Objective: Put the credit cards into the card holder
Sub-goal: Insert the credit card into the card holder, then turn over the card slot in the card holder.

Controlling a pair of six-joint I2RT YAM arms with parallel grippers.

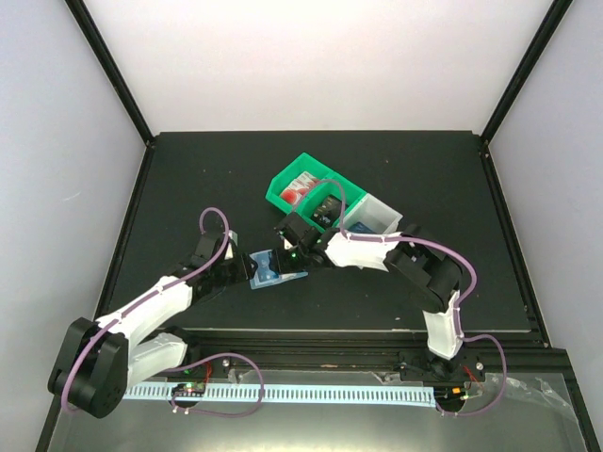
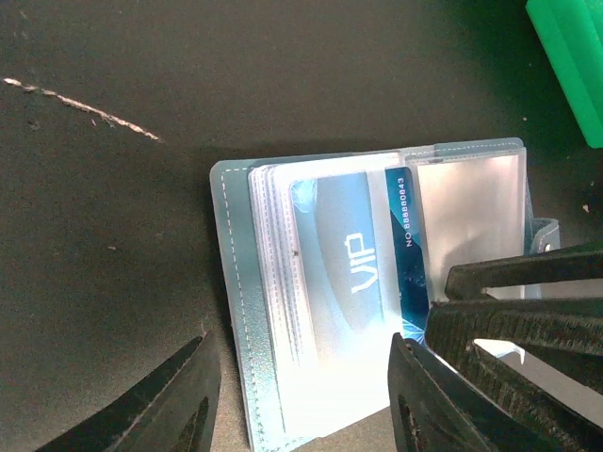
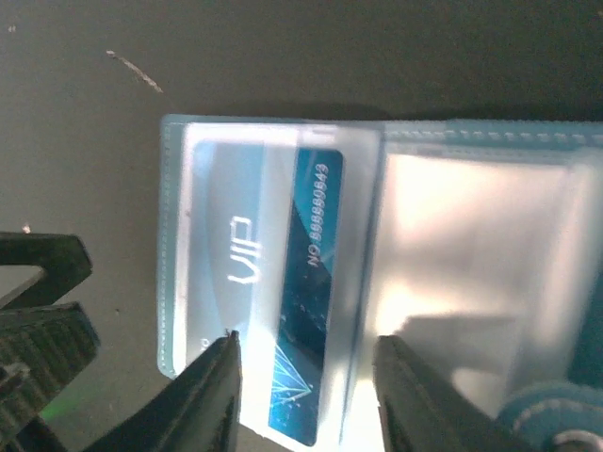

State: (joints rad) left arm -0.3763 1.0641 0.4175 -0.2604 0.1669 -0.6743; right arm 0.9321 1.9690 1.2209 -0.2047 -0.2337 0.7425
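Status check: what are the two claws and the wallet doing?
Left gripper, right gripper: both open, low over the card holder. Blue card partly tucked in. Green bin clear of them.

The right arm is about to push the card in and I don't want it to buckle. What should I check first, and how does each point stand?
1. Card holder lying open: ok.
2. Blue VIP card fully inside its sleeve: not ok, its numbered edge sticks out.
3. Right gripper open, astride that edge: ok.
4. Left gripper open over the card's page: ok.
5. Left gripper pinning the holder down: cannot tell.
6. Grippers apart from each other: cannot tell; the left wrist view shows them very close.
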